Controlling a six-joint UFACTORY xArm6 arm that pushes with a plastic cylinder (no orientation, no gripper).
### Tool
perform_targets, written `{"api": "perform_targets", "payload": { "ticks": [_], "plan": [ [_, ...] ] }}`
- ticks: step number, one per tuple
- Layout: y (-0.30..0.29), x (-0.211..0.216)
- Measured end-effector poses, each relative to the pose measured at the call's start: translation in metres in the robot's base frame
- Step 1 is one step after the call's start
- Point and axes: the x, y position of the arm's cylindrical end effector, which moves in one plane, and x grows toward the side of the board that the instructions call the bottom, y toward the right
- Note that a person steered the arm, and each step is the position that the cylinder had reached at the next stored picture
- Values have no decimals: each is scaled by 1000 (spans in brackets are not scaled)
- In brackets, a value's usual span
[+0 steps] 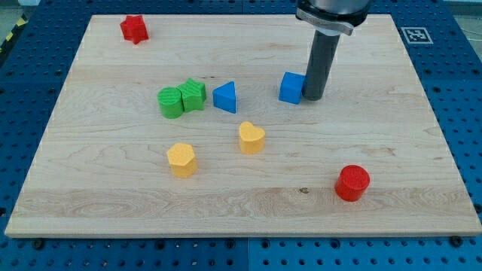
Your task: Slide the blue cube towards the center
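**Blue cube pressed from the right, ready to be pushed toward the middle**

Blue and small, the blue cube [291, 87] was seen on the wooden tabletop [90, 181], above and right of centre. The tip [313, 98] was placed just at its right side, apparently touching. No pincer was fitted, so no clenched or released state could be told.

A risk was judged: if the push were applied off-centre, the cube could be spun aside and slipped past the rod. If it were driven too far left, the blue triangle [225, 97] could be struck, and the green blocks [181, 99] beyond it disturbed. The cube's faces looked clean and square.
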Motion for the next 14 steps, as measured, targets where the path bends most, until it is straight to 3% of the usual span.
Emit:
{"api": "perform_targets", "payload": {
  "ticks": [4,8,11,13,14],
  "plan": [
    [-24,0],
    [-37,-34],
    [-55,-11],
    [-58,-66],
    [-78,-53]
  ]
}}
